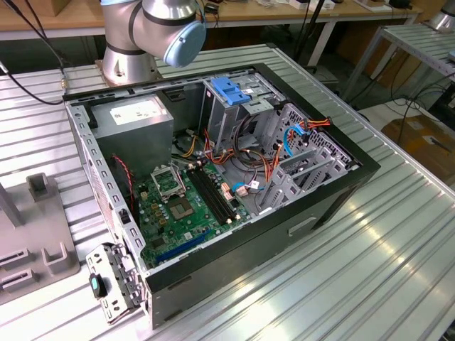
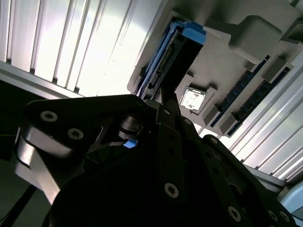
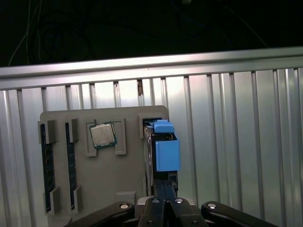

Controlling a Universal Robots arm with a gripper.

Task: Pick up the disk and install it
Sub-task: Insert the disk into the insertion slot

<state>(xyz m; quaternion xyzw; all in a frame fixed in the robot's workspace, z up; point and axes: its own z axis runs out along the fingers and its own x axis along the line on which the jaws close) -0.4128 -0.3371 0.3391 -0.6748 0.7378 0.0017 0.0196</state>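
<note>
Ribbed bare-metal desk (image 3: 236, 142), shiny. Matt grey plastic tray (image 3: 118, 179). Smooth blue plastic on disk (image 3: 166, 151). Matt black claw (image 3: 164, 190).

A grey holder tray (image 3: 128, 175) lies on the ribbed metal table (image 3: 236, 142). The blue-railed disk (image 3: 166, 151) stands on edge in its slot, at the gripper's (image 3: 164, 188) twelve o'clock. A processor chip (image 3: 103, 135) sits at the disk's nine o'clock, with two memory modules (image 3: 46, 175) farther out on that bearing.
</note>
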